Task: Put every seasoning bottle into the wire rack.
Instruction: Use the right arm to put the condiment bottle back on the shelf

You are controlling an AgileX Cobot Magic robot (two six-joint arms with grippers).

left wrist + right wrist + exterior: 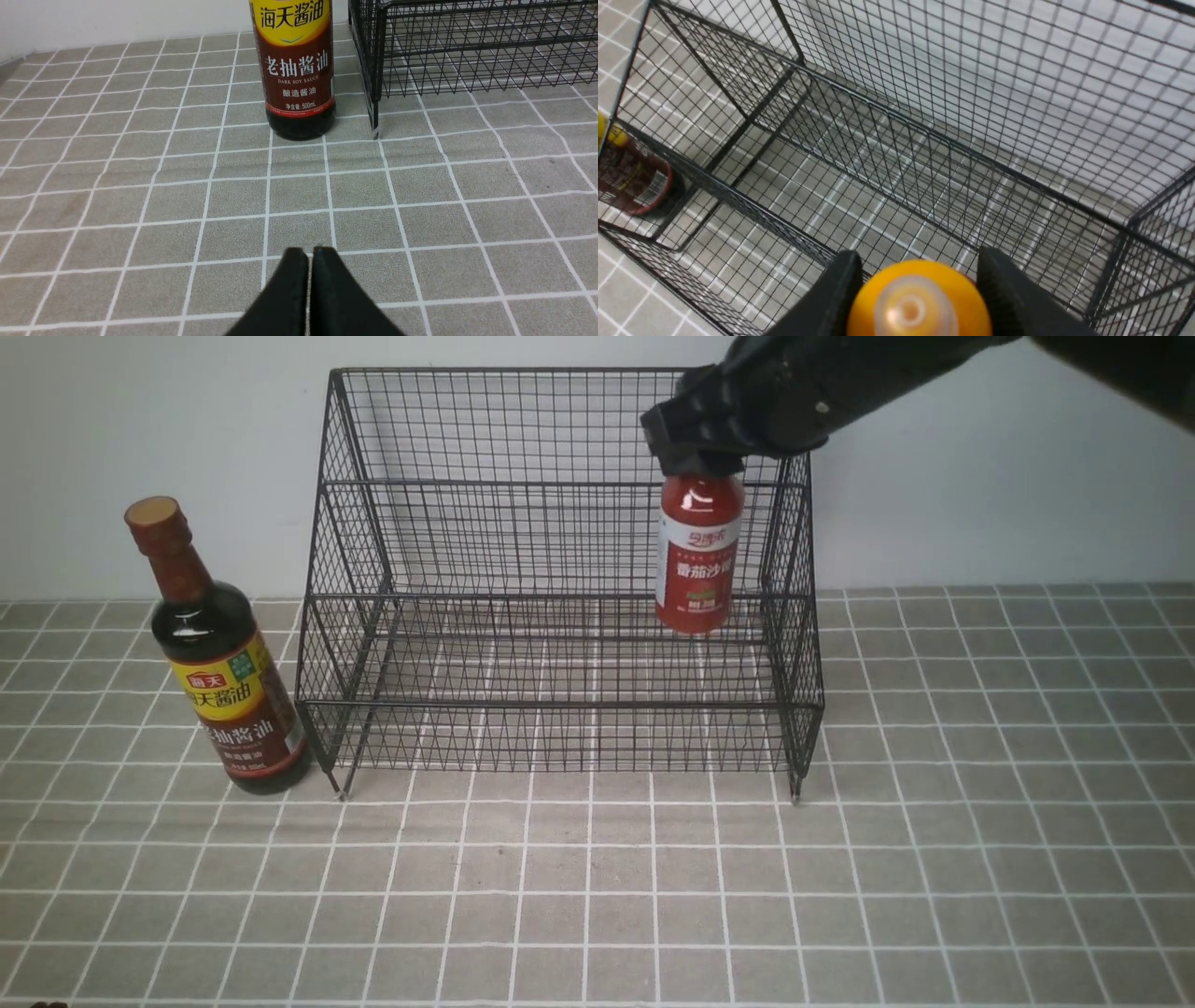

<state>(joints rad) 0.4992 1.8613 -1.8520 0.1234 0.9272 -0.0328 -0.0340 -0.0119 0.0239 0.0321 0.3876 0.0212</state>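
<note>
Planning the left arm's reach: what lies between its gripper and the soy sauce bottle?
Bare tabletop only, between the left gripper and the soy sauce bottle, as the left wrist view shows.

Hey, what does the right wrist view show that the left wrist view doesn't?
Only the right wrist view: the right tool gripping a yellow nozzle cap, and the wire rack seen from above, looking inside. Only the left wrist view: the shut left tool over the tiled table, and the soy-sauce bottle with its label readable. Both: that bottle standing on the table beside the rack.
</note>
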